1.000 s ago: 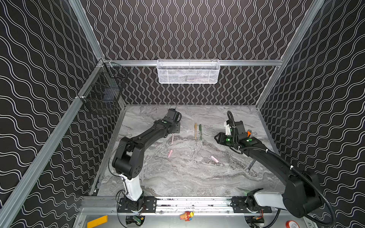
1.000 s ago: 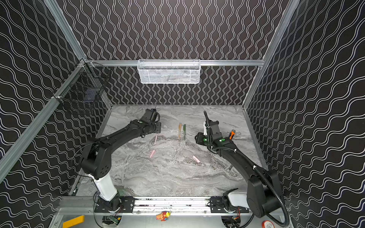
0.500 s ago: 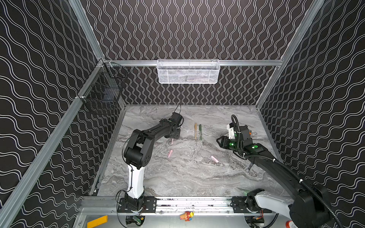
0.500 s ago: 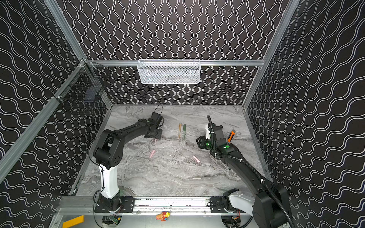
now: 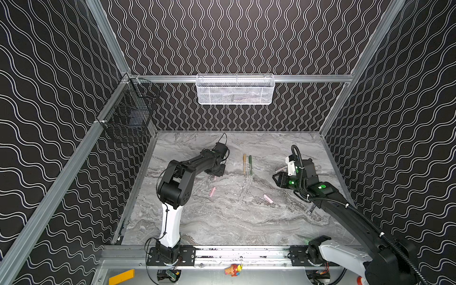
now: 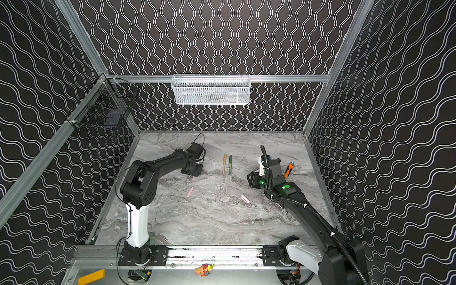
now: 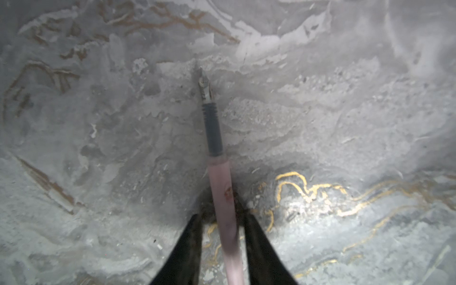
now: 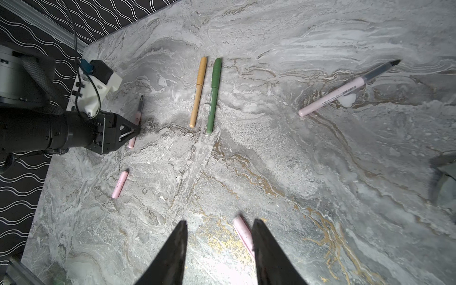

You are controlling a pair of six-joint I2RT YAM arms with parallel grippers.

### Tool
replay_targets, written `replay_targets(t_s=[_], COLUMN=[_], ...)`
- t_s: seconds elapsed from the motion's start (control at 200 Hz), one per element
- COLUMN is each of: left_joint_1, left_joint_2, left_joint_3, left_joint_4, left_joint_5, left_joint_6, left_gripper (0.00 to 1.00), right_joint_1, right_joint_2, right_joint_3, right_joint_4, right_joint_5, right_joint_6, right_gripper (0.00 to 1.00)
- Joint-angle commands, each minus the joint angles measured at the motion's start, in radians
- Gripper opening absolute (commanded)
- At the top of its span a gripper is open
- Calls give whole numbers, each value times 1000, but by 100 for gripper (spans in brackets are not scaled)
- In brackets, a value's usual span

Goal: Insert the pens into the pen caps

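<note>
Pink pen (image 7: 219, 187) between left gripper (image 7: 220, 214) jaws — thin gaps, not clamped — right gripper (image 8: 220, 222) parted, pink cap (image 5: 268, 198) at its seven o'clock in a top view.

Black wavy-line walls (image 5: 234, 37), grey marble tabletop (image 5: 234, 222), white mesh basket (image 5: 235, 90), black wire basket (image 5: 128, 116)

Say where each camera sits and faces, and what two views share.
Top views: high behind the bases, looking down at the table; left arm, right arm show.
Left wrist: above the left hand, looking down at a pink pen between its fingers.
Right wrist: above the right hand, looking across the table.
Shared: right wrist also shows left hand and pen.
</note>
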Motion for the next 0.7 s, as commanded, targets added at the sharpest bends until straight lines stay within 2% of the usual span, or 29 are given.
replay_targets(t_s=[0.0,0.225,0.501,0.696], left_joint_1=[3,2,-17,-73], left_joint_2=[13,19,-158,-308], left_joint_3=[9,14,-63,-141], left_joint_4=[1,10,122,254], left_joint_5=[3,16,56,101], left_joint_6=[18,25,23,43], left_gripper=[26,7,4,3], right_joint_1=[0,1,0,2], right_joint_2=[-6,-20,-8,-22], right_joint_3=[18,45,76,90], right_joint_4=[-12,-32,-61,-50], right_joint_5=[-2,14,-7,-36], right_joint_6=[8,16,33,55], right_gripper=[46,46,45,44])
